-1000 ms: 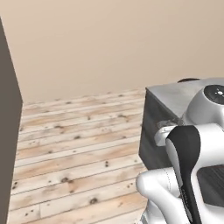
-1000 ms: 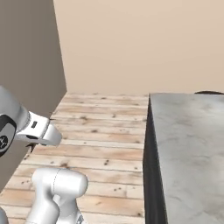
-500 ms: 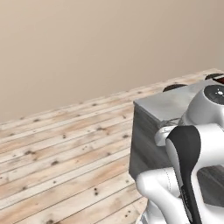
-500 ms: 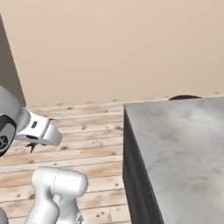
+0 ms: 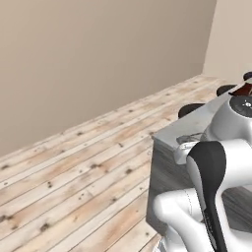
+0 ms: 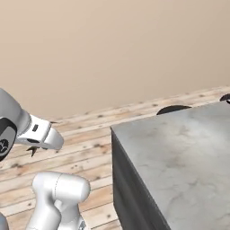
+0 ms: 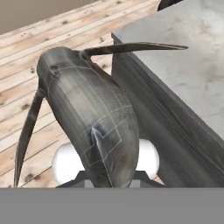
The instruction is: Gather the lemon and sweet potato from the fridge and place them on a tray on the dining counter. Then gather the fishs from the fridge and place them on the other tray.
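Note:
A dark grey fish (image 7: 92, 118) with long thin fins looms close in the hand view, and my gripper (image 7: 107, 174) is shut on it; the fish's body hides the fingertips. The fish hangs over the wooden floor just off the corner of the dining counter (image 7: 192, 65). That counter, with its light grey marbled top and dark sides, stands to the right in the right base view (image 6: 179, 152) and behind my arm in the left base view (image 5: 170, 138). The fridge, lemon, sweet potato and one tray are out of view.
Dark stools stand at the counter's far side (image 6: 173, 108) (image 5: 189, 109) (image 5: 226, 89). A plain beige wall (image 6: 112, 49) runs behind, with open wooden floor (image 5: 74, 177) between it and the counter. Part of a reddish-brown tray (image 5: 242, 90) shows at the left base view's right edge.
The whole scene has swung across both base views, so the base has turned: the dark wall at the left has gone and the counter has slid leftward. The fish stays gripped.

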You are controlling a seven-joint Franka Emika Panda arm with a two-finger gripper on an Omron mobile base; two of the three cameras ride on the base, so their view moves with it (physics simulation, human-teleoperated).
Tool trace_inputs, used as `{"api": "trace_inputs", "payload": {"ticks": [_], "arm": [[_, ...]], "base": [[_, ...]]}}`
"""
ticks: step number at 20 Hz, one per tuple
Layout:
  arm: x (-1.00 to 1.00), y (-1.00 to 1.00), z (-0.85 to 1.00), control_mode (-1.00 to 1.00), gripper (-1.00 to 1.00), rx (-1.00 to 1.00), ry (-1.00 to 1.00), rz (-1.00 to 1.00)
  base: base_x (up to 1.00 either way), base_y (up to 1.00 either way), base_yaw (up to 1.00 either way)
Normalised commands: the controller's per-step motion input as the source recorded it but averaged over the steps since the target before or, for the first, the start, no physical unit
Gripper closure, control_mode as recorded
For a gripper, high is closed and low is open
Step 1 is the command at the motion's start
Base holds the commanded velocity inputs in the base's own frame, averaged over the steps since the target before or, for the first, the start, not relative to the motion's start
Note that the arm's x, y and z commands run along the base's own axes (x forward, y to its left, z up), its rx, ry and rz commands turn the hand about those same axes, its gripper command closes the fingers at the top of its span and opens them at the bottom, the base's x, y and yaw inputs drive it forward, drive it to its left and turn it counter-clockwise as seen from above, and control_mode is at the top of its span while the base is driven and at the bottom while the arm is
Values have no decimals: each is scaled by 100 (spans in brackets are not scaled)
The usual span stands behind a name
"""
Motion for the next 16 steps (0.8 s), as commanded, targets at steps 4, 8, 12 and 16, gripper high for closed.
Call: {"api": "trace_inputs", "payload": {"ticks": [4,8,12,16], "arm": [[0,0,0,100,100,0,0,0],[0,0,0,100,100,0,0,0],[0,0,0,100,100,0,0,0],[0,0,0,100,100,0,0,0]], "base": [[81,48,-42],[78,52,-42],[81,57,-41],[81,62,-40]]}}
